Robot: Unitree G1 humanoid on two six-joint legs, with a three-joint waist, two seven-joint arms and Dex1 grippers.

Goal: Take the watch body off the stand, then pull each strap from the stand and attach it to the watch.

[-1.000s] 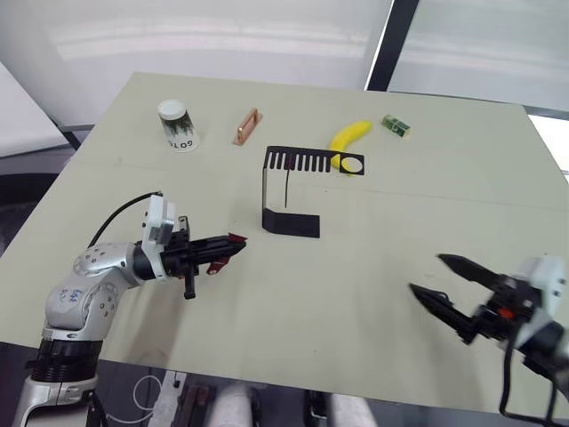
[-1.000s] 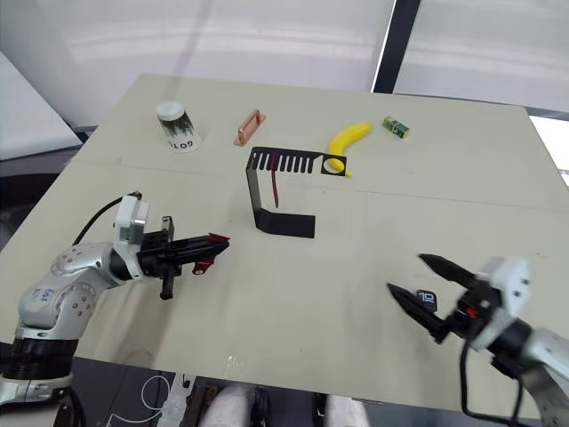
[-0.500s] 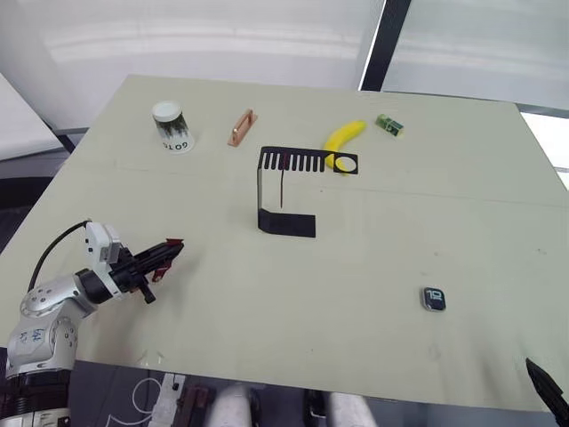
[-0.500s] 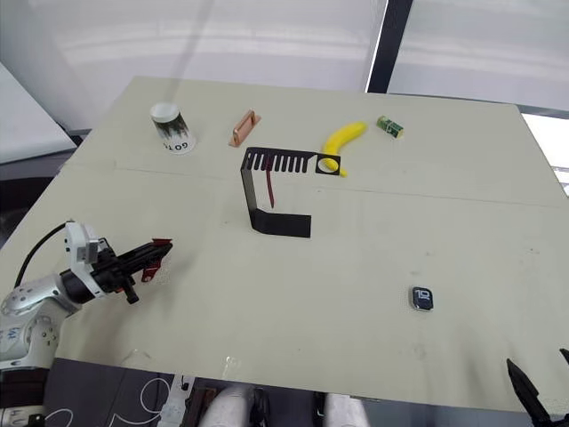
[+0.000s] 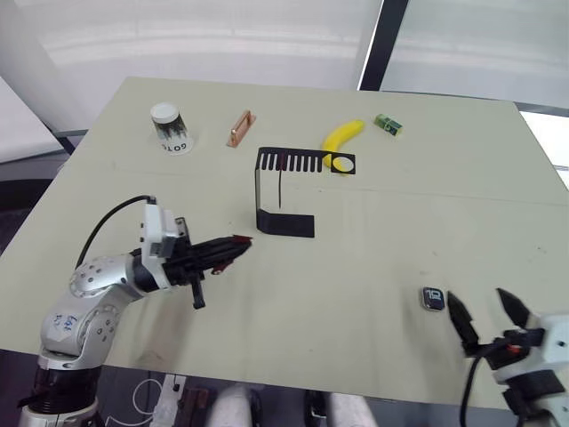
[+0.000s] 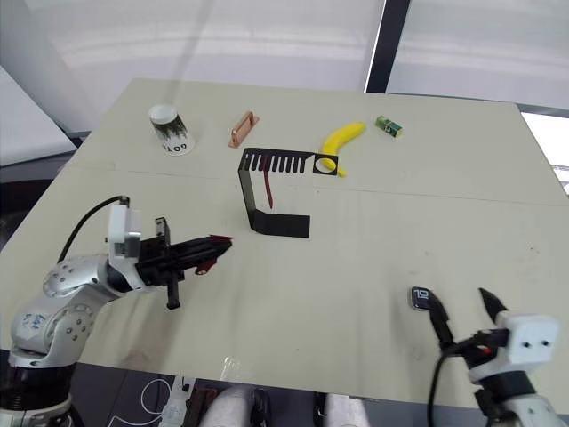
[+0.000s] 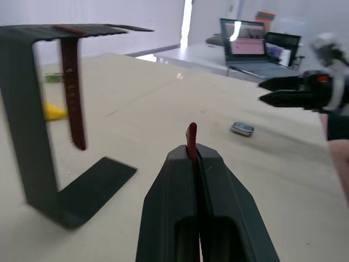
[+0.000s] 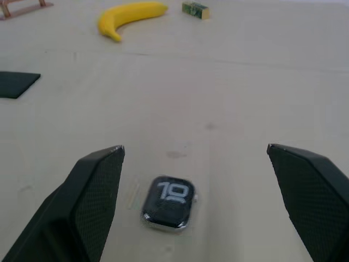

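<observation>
Watch body: flat on the table at lower right, screen up, off the stand at frame centre.
Right gripper: fingers spread wide, empty, just beside the body, apparently lined up to grasp it.
Left gripper: at lower left, fingers closed on one red strap, likely for attaching.
Second strap: hangs from the stand's slotted arm.

The left arm reaches in from the near left with its gripper clamped on a dark red strap, while the right gripper hovers at the near right, fingers spread wide (pointing toward the table's far side).
</observation>
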